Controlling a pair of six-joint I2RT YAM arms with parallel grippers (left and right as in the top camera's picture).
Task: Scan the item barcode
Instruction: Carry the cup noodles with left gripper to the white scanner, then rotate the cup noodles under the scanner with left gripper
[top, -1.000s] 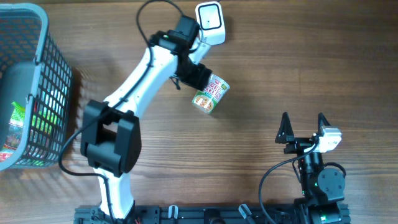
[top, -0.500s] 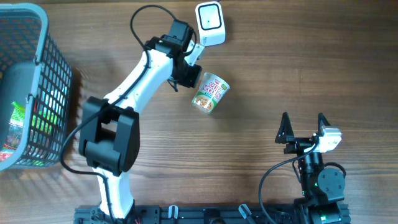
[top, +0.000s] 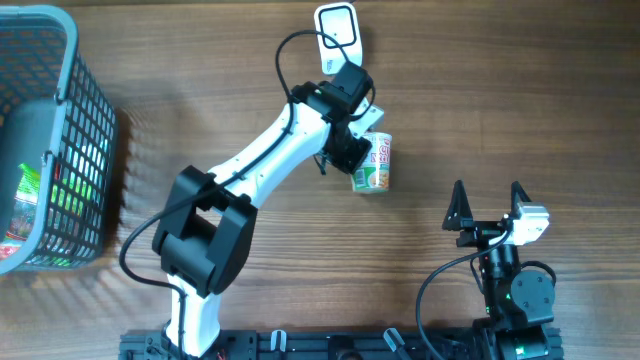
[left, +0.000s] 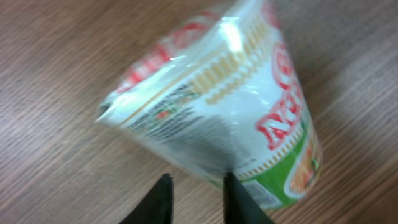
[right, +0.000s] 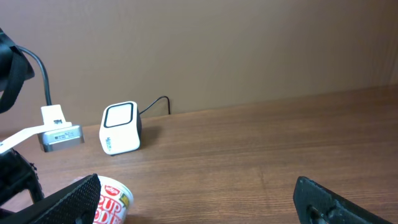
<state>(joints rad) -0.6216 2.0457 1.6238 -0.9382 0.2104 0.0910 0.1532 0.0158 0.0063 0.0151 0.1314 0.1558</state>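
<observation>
One shrink-wrapped noodle cup (left: 236, 106), with red lettering and a green band, lies on the surface (top: 500, 90) near the white scanner (top: 337, 35). Left jaws stand narrow against it, grip unclear; right jaws gape, empty.

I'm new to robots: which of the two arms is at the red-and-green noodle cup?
The left gripper: its black fingertips are right at the red-and-green noodle cup, while the right gripper stands open, well away from it.

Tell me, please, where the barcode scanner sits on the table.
In the overhead view the white barcode scanner stands at top centre, just beyond the left gripper and the noodle cup.
</observation>
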